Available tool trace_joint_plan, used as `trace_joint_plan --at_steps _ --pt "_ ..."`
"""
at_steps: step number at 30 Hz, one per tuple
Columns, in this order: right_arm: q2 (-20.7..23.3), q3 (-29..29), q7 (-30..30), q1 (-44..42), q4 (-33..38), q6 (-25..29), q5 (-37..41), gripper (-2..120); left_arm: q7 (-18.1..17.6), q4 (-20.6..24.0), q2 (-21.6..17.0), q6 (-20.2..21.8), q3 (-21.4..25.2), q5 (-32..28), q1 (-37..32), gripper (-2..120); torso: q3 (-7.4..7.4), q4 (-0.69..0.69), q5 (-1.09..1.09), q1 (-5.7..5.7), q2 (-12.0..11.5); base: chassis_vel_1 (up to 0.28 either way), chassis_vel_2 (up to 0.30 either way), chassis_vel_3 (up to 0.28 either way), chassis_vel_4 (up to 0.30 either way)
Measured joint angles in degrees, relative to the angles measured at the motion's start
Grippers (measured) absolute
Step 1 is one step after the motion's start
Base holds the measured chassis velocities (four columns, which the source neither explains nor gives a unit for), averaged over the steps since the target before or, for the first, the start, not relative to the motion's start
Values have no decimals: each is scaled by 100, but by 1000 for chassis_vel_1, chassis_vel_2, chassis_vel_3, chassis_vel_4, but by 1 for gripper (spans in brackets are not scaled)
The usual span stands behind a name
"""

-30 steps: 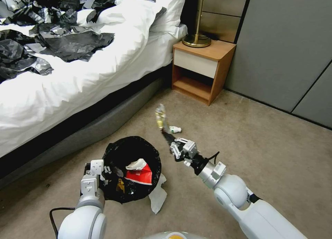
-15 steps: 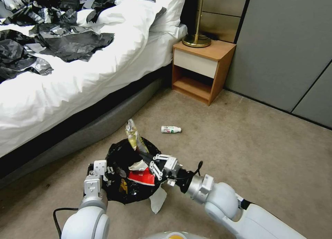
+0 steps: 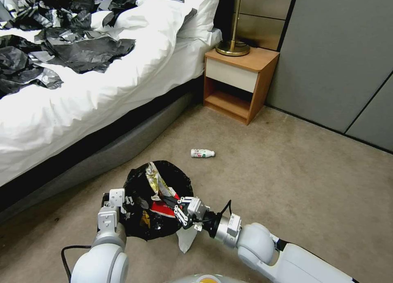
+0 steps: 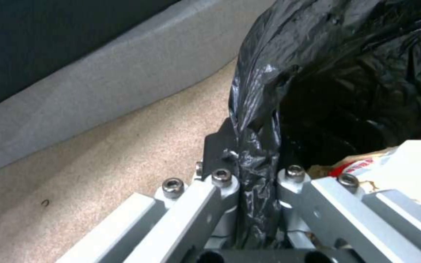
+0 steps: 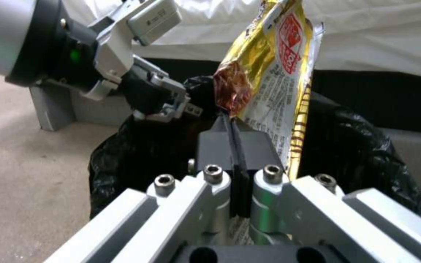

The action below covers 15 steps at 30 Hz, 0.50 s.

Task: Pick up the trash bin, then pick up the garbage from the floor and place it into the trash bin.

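The trash bin (image 3: pixel 163 230), lined with a glossy black bag, hangs just above the carpet. My left gripper (image 3: pixel 123 201) is shut on its rim, and in the left wrist view the left gripper (image 4: pixel 243 160) pinches the bag's folded edge (image 4: pixel 259 91). My right gripper (image 3: pixel 170 201) reaches over the bin's mouth, shut on a gold-yellow wrapper (image 3: pixel 153 180) that stands up from its fingers (image 5: pixel 220 142). The wrapper (image 5: pixel 274 73) is printed and crinkled. A red carton (image 3: pixel 163 209) lies inside the bin. On the carpet lie a white bottle (image 3: pixel 202 153) and a white tissue (image 3: pixel 186 236), the latter beside the bin.
A bed (image 3: pixel 82 90) with a white duvet and black plastic bags (image 3: pixel 86 50) runs along the left. A wooden nightstand (image 3: pixel 239 80) with a brass lamp (image 3: pixel 233 46) stands beyond the bottle. Grey wall panels (image 3: pixel 339 58) close the right. Open carpet (image 3: pixel 307 180) lies to the right.
My right gripper has carried the wrapper from beside the bottle back and left to over the bin, then lowered it into the bin's mouth. The left gripper and bin have barely moved.
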<state>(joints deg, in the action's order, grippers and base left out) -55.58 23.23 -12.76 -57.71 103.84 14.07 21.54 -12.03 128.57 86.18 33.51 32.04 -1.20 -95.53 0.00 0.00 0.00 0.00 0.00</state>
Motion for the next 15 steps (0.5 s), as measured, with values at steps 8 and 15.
trace_joint_plan --at_steps 8,15 --pt "55 114 -5 16 8 -29 -29 25 -1 0 13 7 -7 -3 22 1 0 0 0 -1 0 0 0 0 0" --pt "83 173 -6 5 26 -34 -70 52 -2 15 16 13 -7 -2 16 1 0 0 0 0 0 0 0 0 0"
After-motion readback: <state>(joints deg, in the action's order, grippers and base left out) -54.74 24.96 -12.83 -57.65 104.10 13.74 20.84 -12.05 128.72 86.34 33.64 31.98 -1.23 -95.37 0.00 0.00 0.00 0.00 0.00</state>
